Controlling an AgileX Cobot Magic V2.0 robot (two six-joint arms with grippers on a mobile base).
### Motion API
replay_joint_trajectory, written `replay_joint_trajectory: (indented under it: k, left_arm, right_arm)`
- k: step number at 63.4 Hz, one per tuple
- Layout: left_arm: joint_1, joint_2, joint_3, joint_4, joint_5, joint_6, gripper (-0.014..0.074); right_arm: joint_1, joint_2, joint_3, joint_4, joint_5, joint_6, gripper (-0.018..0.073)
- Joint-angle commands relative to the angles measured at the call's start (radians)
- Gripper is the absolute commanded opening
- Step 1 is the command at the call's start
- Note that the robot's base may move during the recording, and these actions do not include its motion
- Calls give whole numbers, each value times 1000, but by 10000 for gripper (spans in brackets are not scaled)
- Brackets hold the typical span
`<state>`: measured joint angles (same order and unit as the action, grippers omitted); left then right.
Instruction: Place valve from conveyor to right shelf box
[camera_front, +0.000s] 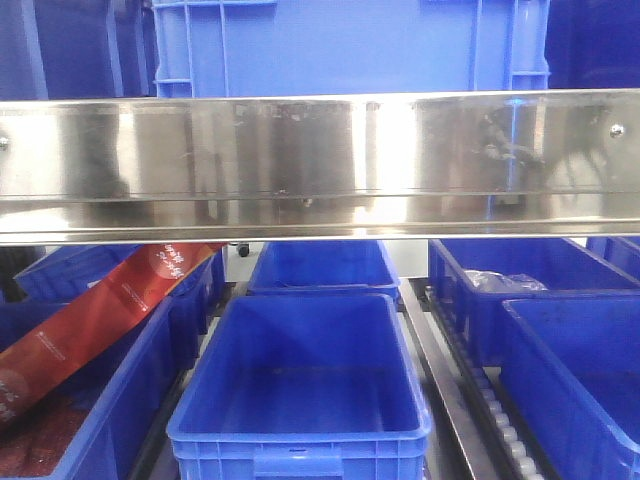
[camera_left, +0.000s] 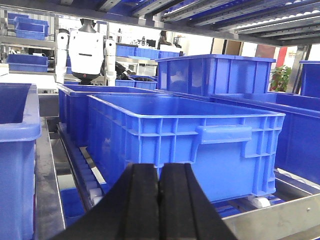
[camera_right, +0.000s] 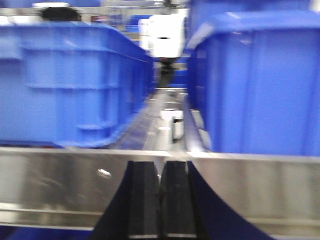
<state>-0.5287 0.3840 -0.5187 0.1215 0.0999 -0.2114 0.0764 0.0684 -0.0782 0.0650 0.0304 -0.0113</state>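
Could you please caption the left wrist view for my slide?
Left gripper, shut and empty, faces a blue crate on the shelf rollers.

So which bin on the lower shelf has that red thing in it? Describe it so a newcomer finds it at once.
In the front view, look below the wide steel shelf beam to the rows of blue bins. It is the near bin at far left, cut off by the picture's edge. Only it holds a long red printed pack leaning diagonally; the centre bin beside it looks empty.

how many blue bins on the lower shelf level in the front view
6 at least: front centre, behind it, left front, left rear, right rear, right front. More may be hidden behind the steel rail.
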Motion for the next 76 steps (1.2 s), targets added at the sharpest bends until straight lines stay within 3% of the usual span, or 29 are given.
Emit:
replay_joint_trajectory:
  k: [1, 16, 28, 76]
  left_arm:
    - [-5, -6, 1, -4, -20, 1, -111]
    - [-5, -6, 1, -4, -20, 1, -111]
    - [-5, -6, 1, -4, -20, 1, -111]
    - [-1, -16, 5, 1, -5, 1, -111]
  right_arm:
    - [-26, -57, 42, -14, -15, -4, -163]
    - [-28, -68, 78, -14, -7, -4, -163]
    - [-28, -68, 78, -14, -84, -4, -163]
    - [-28, -68, 78, -14, -86, -4, -163]
